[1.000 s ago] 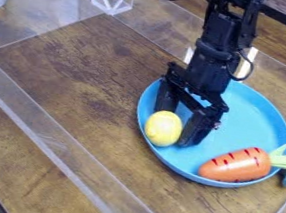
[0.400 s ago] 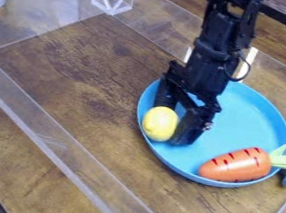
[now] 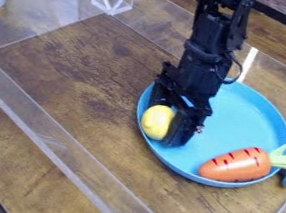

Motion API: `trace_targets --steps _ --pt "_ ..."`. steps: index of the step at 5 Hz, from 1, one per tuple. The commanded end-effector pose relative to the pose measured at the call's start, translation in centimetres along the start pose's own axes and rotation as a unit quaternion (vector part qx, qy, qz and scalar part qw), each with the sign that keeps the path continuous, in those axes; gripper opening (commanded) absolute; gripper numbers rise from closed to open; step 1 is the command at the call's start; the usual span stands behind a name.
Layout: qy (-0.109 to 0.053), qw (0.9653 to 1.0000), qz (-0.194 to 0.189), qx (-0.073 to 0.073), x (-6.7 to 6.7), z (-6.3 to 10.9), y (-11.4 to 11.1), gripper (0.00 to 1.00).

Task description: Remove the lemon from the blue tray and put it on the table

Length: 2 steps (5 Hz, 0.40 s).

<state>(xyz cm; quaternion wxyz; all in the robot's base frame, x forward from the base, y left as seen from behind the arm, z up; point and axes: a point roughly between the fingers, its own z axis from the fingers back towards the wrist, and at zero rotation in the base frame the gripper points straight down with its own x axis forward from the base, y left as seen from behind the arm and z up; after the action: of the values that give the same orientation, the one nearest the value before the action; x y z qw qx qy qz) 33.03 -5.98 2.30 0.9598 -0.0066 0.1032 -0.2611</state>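
So my gripper (image 3: 171, 121) was clamped on the lemon (image 3: 159, 122), sitting in the blue tray (image 3: 254, 120) beside a carrot (image 3: 235, 164).

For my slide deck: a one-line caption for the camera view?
Pincer shut on the lemon in the blue tray, beside a carrot.

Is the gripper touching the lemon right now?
Touching. The camera view shows the gripper closed against the lemon, no gap visible.
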Motion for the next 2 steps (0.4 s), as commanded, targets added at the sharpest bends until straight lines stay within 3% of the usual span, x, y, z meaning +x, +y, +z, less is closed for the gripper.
trace_targets --steps 1,2 --pt "-0.006 1.0 -0.007 -0.002 -0.83 -0.14 1.18 0.0" --pt "-0.01 0.9997 0.021 -0.009 -0.89 -0.41 1.23 0.0"
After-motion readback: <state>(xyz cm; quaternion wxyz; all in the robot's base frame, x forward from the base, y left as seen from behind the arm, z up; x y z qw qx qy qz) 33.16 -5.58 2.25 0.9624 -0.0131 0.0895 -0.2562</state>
